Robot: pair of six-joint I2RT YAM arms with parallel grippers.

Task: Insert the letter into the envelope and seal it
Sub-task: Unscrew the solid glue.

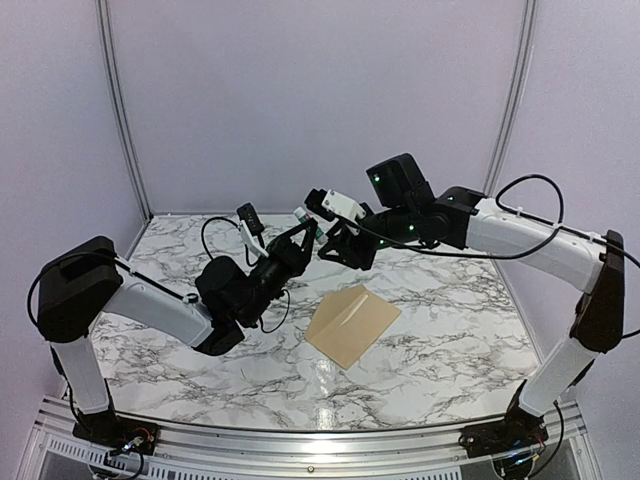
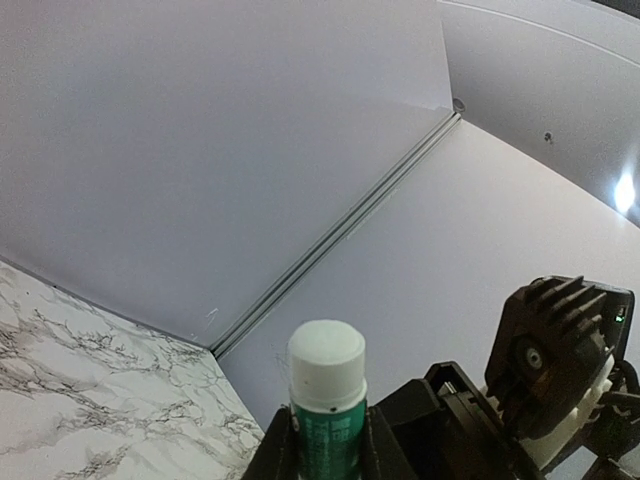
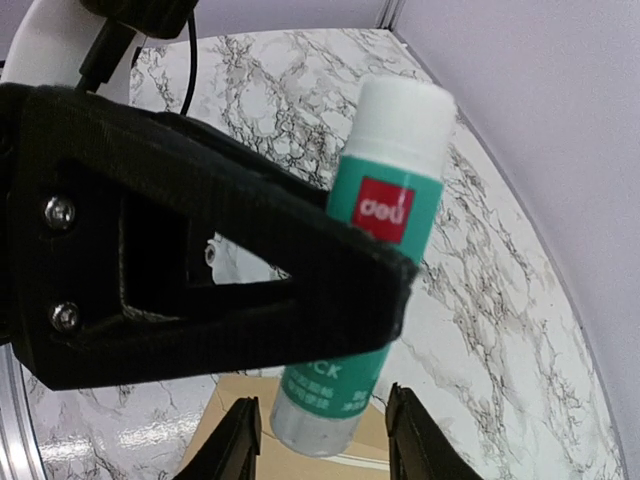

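Entry one: the envelope, tan, lying flat on the marble tabletop right of centre and askew to its edges. Neither arm touches it.

Entry two: a glue stick, green body with a white cap, held well above the tabletop. We record the left jaws clenched on its green body, the cap standing clear of them. We record the right jaws released, their fingers spread either side of the stick's base with a gap on each side.
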